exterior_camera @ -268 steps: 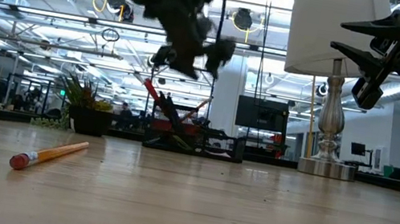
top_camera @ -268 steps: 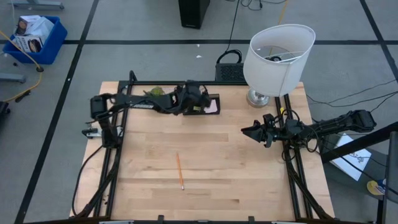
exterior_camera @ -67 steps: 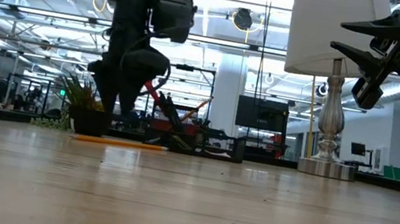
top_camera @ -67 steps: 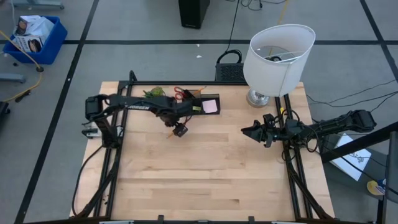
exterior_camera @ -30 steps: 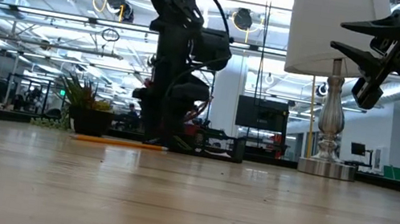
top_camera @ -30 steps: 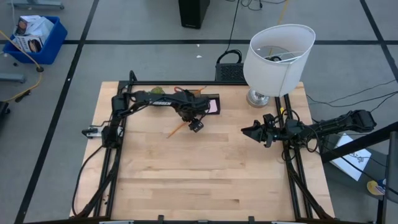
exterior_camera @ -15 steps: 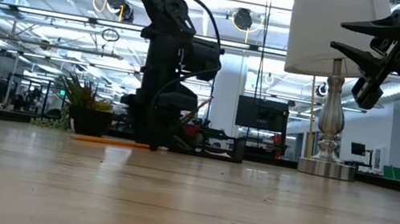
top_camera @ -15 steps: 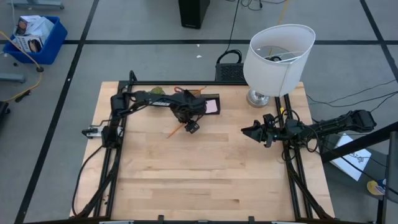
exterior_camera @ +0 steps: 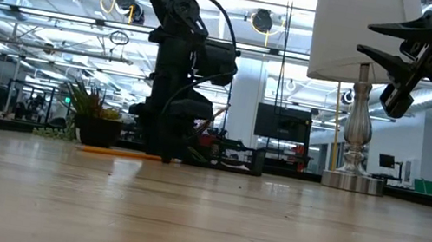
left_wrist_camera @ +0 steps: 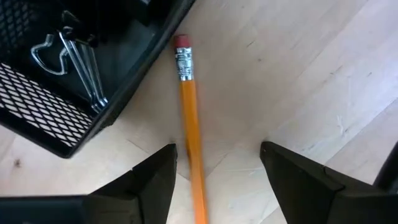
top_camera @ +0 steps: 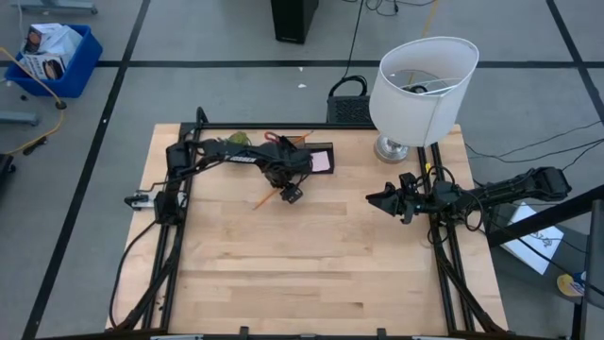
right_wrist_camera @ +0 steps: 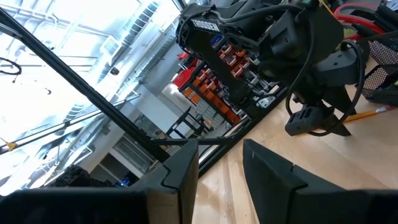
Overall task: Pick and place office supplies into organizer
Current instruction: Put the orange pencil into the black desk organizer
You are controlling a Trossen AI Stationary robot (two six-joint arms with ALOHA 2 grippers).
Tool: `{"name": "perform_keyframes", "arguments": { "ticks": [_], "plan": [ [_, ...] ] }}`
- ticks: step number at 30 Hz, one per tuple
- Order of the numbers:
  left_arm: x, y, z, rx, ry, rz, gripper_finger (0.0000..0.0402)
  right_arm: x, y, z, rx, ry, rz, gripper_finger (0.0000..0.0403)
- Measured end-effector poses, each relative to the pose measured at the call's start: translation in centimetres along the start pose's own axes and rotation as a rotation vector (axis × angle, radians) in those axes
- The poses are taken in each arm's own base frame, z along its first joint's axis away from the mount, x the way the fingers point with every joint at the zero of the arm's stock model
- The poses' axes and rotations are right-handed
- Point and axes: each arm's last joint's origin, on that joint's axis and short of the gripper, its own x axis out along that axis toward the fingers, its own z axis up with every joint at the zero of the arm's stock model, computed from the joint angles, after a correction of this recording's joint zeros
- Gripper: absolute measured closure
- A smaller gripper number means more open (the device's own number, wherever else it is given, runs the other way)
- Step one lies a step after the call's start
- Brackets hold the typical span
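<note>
We see the left gripper reaching down just above centre, fingers apart astride the orange pencil lying on the counter beside the mesh organizer. The right gripper hovers at right, fingers apart.

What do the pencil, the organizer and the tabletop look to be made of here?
Pencil: orange-painted wood by the look, with a ribbed metal ferrule and red rubber eraser. Organizer: black mesh, probably metal, going by the fine diamond grid; shiny wire clips lie inside. Tabletop: pale wood planks, visible grain and seams, slightly shiny finish.
</note>
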Motion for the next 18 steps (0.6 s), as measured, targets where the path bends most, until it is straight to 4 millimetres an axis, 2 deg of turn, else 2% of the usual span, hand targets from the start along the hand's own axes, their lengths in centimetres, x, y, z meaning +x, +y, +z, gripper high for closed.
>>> {"name": "perform_keyframes", "arguments": {
  "ticks": [3, 8, 18],
  "plan": [
    [0.1, -0.4, -0.2, -0.001, 0.006, 0.002, 0.0181, 0.0, 0.0, 0.0, 0.0, 0.0, 0.0, 0.0286],
    [0.1, -0.8, -0.4, -0.005, 0.001, 0.005, 0.0251, 0.0, 0.0, 0.0, 0.0, 0.0, 0.0, 0.0286],
    [0.3, -2.2, -1.0, 0.114, -0.016, 0.052, 0.0385, 0.0, 0.0, 0.0, 0.0, 0.0, 0.0, 0.0286]
  ]
}}
